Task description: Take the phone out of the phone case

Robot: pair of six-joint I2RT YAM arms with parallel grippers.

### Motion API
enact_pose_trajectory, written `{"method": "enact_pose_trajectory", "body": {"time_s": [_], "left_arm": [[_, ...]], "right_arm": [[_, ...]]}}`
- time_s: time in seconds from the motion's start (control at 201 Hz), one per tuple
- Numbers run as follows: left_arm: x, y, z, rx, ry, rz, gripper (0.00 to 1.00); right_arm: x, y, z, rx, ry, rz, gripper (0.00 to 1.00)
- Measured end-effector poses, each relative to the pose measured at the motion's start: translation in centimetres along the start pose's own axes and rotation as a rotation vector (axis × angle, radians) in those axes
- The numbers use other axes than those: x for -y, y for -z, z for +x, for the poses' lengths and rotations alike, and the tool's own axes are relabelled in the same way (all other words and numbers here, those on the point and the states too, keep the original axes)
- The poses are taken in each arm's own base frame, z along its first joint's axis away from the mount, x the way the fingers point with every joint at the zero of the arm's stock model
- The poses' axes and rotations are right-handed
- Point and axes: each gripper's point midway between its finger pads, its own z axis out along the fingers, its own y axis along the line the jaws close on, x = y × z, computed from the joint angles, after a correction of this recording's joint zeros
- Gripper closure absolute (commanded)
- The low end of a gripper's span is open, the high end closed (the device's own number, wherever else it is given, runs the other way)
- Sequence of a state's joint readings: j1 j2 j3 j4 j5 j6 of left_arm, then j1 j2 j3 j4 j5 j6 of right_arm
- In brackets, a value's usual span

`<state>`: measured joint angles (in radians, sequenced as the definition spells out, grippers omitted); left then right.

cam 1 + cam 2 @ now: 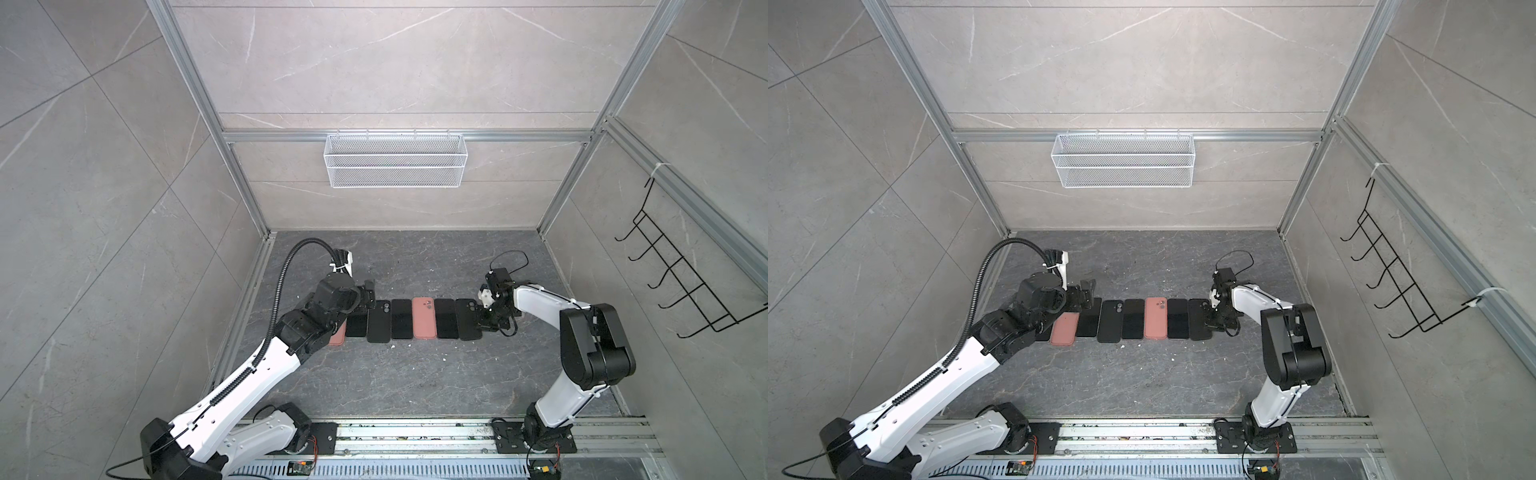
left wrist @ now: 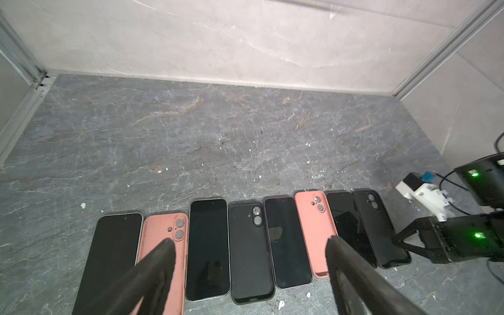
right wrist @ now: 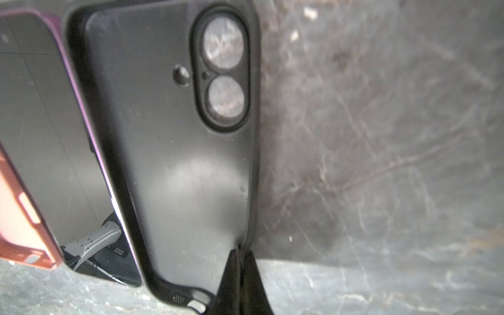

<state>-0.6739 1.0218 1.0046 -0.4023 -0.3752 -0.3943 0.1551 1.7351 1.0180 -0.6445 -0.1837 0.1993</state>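
Right gripper (image 3: 240,252) has its two fingertips pressed together on the side lip of the black phone case (image 3: 169,163), near the port end, and the lip puckers where they bite. Only the wrist views show this pinch, and only there does the marbled tabletop (image 3: 381,136) show through the case's two lens holes. In both top views the gripper's bulk hides the contact; what they add is the layout. The case (image 1: 468,320) lies at the 3 o'clock end of a row (image 1: 401,318) running from 9 to 3 o'clock. Its long axis runs 12 to 6, with the lens end toward 12. A phone (image 1: 446,318) lies screen up just beside it on the 9 o'clock side, parallel, then a pink case (image 1: 424,318). The left wrist view alone shows the left gripper (image 2: 249,241) spread wide above the row and gripping nothing; the top views place it (image 1: 368,297) at the 9 o'clock end.
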Motion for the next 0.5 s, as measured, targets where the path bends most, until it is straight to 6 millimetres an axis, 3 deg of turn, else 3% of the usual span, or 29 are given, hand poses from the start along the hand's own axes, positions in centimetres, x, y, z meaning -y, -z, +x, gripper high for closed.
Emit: {"method": "enact_pose_trajectory", "body": {"time_s": [0.035,0.155,0.184,0.244,0.264,0.309,0.379,0.503], "left_arm": [[-0.4,0.2,-0.1,0.001,-0.005,-0.008,0.0],[-1.9,0.3,0.2,-0.01,-0.014,-0.053,0.0],[-2.4,0.3,0.3,-0.009,-0.013,-0.067,0.0],[-3.9,0.2,0.7,-0.011,-0.002,-0.107,0.0],[-4.6,0.2,0.9,-0.011,0.003,-0.126,0.0],[-6.2,0.1,1.3,-0.006,0.017,-0.173,0.0],[-9.2,-0.4,2.5,0.016,0.04,-0.259,0.0],[-15.3,-2.2,6.2,0.036,0.066,-0.431,0.0]], "right_arm": [[0.0,-0.1,-0.1,-0.001,0.007,0.001,0.58],[-0.3,0.1,-0.9,0.024,0.027,-0.005,0.35],[-0.2,0.2,-1.1,0.036,0.028,-0.006,0.25],[0.6,0.9,-1.5,0.082,-0.003,0.003,0.17],[1.0,1.4,-1.7,0.106,-0.022,0.006,0.08],[1.9,2.5,-2.0,0.161,-0.046,0.02,0.01],[3.2,5.7,-2.9,0.314,-0.067,0.052,0.01],[3.3,11.1,-4.8,0.673,-0.036,0.068,0.01]]}}
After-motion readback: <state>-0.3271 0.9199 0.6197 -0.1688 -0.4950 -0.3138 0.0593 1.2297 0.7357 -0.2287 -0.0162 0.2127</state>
